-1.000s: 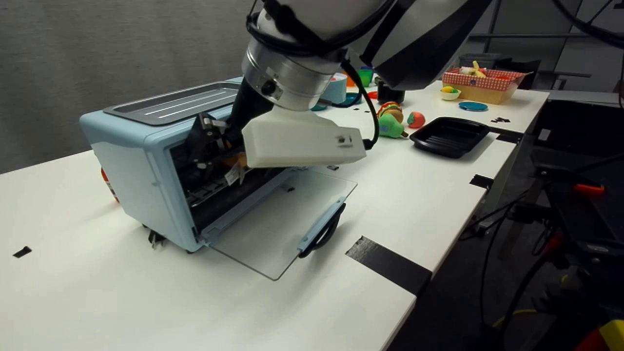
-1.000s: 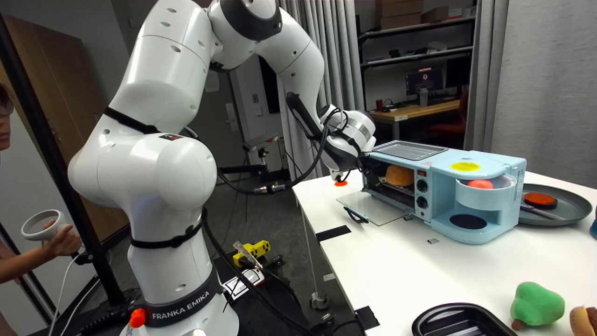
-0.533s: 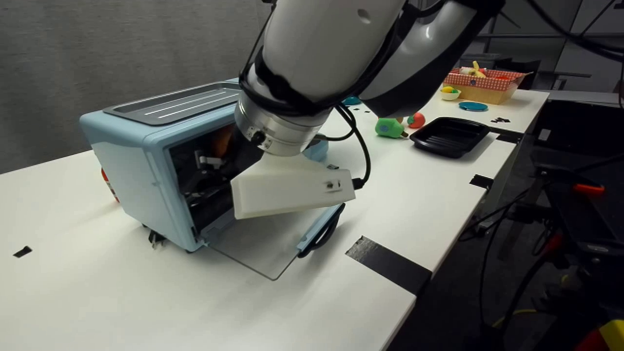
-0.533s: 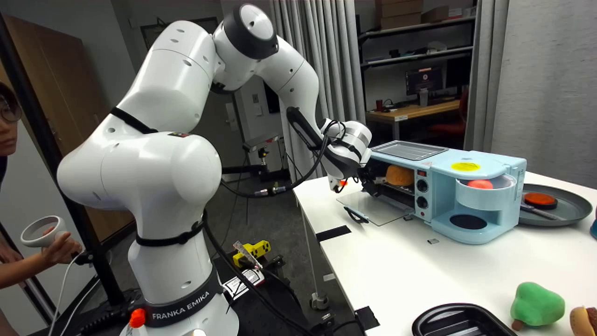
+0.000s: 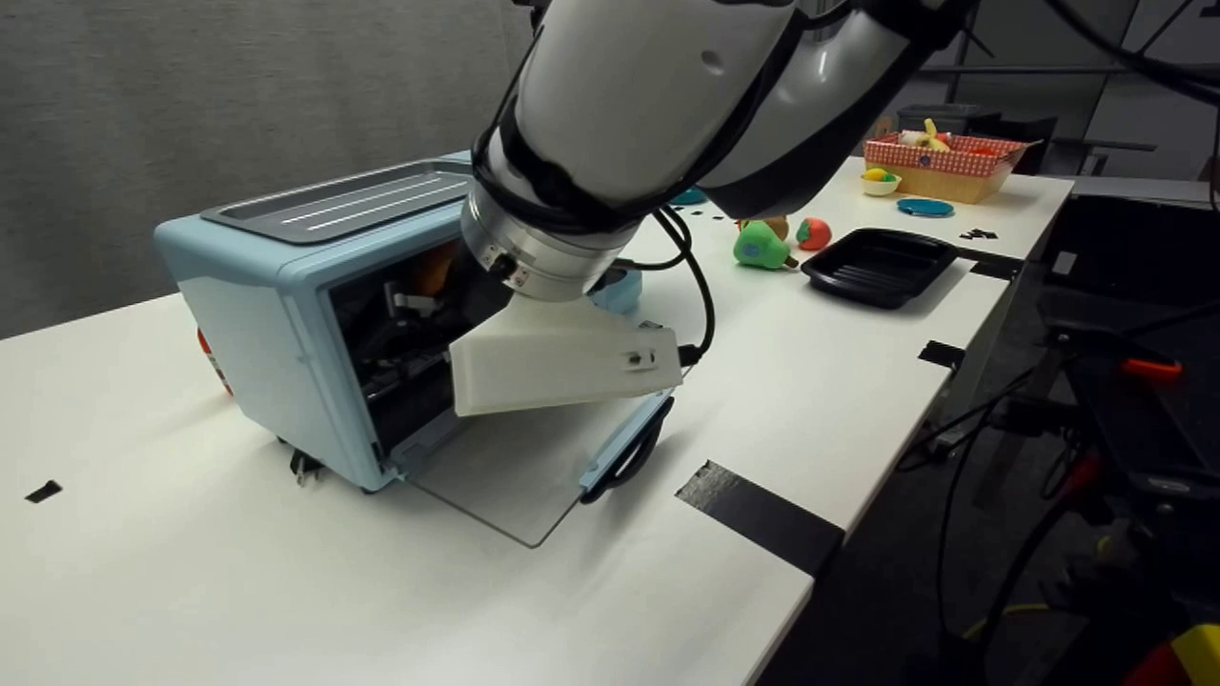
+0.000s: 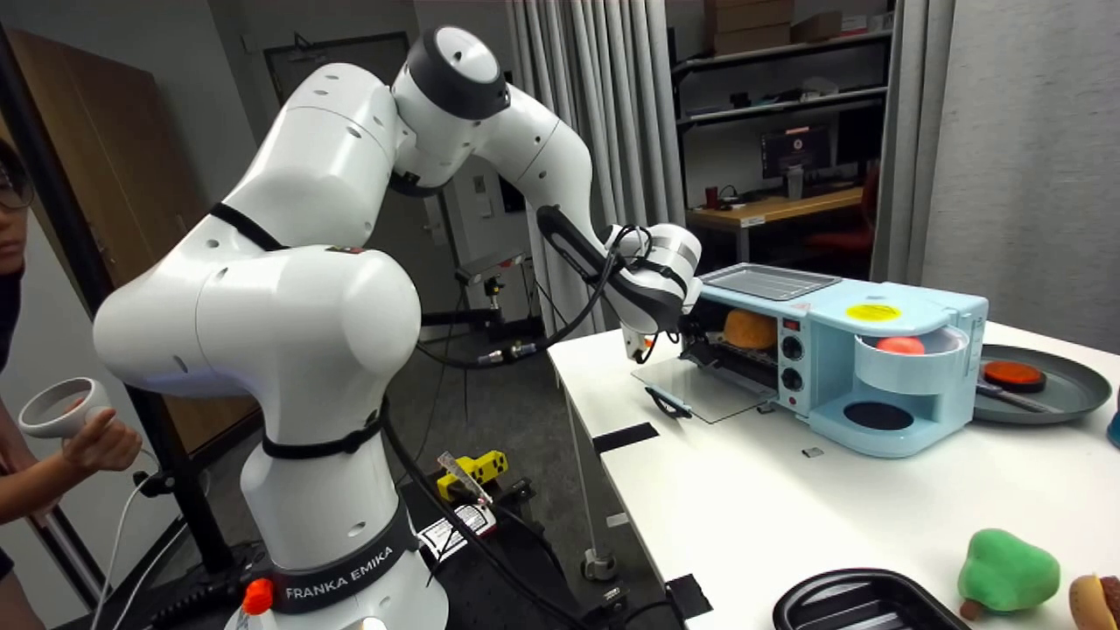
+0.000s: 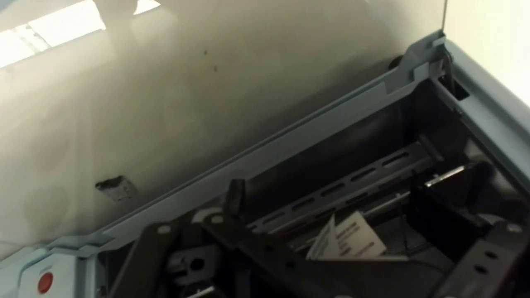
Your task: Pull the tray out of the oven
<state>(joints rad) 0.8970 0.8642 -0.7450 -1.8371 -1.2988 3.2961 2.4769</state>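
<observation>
One wire rack (image 6: 759, 356) lies inside the light-blue oven (image 5: 229, 314), close beside the end effector (image 7: 327, 198), which reaches in through the oven's mouth; in an exterior view the rack's bars show on the knob side of the end effector. The two fingers (image 7: 237, 194) stand apart, a gap between them; whether either touches the rack cannot be told. One brown, bread-like piece (image 6: 750, 329) shows just above the rack, near the end effector and on that same side.

One glass door (image 5: 515, 486) hangs dropped open, lower and farther out than the end effector. One shallow grey pan (image 5: 334, 205) rests on the oven's top, above the end effector. Along the bench (image 5: 286, 572), well apart from the end effector toward the knob side, lie one black dish (image 5: 882, 267) and one green pear (image 5: 762, 246), in both exterior views.

Two knobs (image 6: 792, 348) and, past them from the end effector, one dark frying pan (image 6: 1072, 398) show only in an exterior view. One red-checked basket (image 5: 953, 186), farthest from the end effector, likewise shows only in an exterior view. One printed paper tag (image 7: 360, 236), framed between the fingers, appears in the wrist view alone.
</observation>
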